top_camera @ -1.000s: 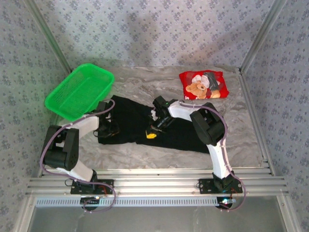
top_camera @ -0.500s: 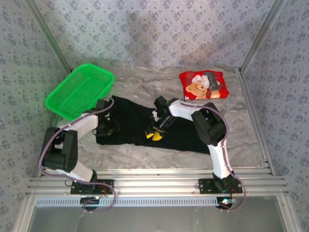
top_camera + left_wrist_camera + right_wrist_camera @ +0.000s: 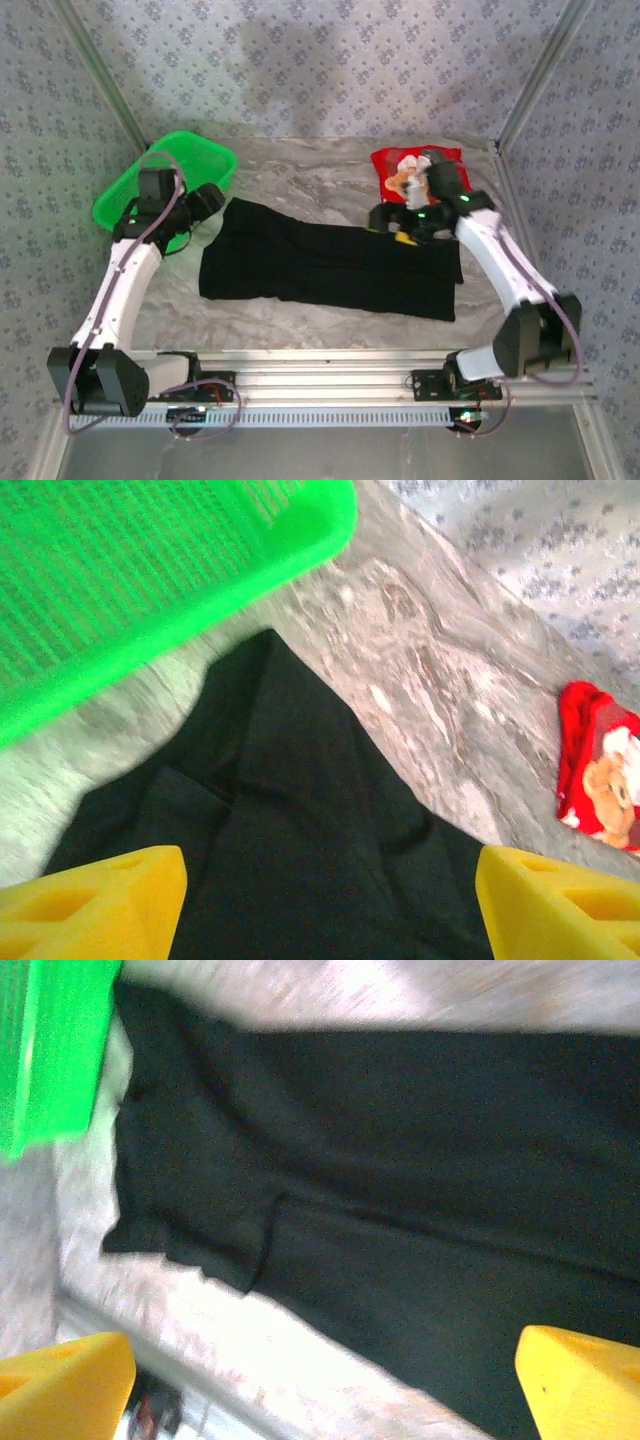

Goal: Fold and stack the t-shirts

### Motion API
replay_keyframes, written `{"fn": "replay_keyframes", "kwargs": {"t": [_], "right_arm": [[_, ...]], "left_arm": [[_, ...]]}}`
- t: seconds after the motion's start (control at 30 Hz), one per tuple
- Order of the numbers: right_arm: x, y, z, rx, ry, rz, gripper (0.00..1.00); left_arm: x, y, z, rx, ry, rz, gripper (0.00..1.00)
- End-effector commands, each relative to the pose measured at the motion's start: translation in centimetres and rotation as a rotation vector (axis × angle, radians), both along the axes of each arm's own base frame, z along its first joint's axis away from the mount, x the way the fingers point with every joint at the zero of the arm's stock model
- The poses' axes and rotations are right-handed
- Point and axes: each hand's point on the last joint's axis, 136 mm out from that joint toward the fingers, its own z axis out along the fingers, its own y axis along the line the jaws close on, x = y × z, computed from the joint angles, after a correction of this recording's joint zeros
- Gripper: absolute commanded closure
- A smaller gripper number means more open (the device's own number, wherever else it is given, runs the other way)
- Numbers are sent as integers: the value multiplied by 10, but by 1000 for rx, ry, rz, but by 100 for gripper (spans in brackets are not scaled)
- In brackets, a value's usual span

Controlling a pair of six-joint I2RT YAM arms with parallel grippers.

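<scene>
1. Black t-shirt is judged soft, light and limp. It is expected to sag once lifted and to drag across the table rather than hold a shape. A pinch at a corner or hem through all layers is advised: the 10 o'clock corner for one arm and the 3 o'clock end for the other.
2. It is seen as plain black cloth laid in a long band across the middle of the table, running from 9 o'clock towards 4 o'clock. A lengthwise fold line is visible in the right wrist view, and a lapped flap near the corner in the left wrist view.
3. Red t-shirt, printed with a teddy bear, is folded to a small square at 1 o'clock from the black one. Whether the two touch cannot be told.
4. Left gripper is held just off the 10 o'clock corner, its jaws spread wide with nothing between them.
5. Right gripper is held over the 2 o'clock end, its jaws likewise released and empty.
6. Green basket is set at 10 o'clock, just beside the black cloth.
</scene>
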Motion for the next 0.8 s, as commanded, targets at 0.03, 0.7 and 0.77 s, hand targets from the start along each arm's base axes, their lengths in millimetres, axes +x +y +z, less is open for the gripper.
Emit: {"fn": "replay_keyframes", "kwargs": {"t": [0.03, 0.7, 0.77], "right_arm": [[-6, -74, -23, -65, 9, -226, 0], [-54, -85, -176, -151, 495, -380, 48], [-61, -85, -187, -198, 527, -389, 54]], "left_arm": [[0, 5, -6, 54, 57, -17, 22], [38, -76, -194, 91, 609, -150, 63], [41, -77, -211, 96, 647, -138, 63]]}}
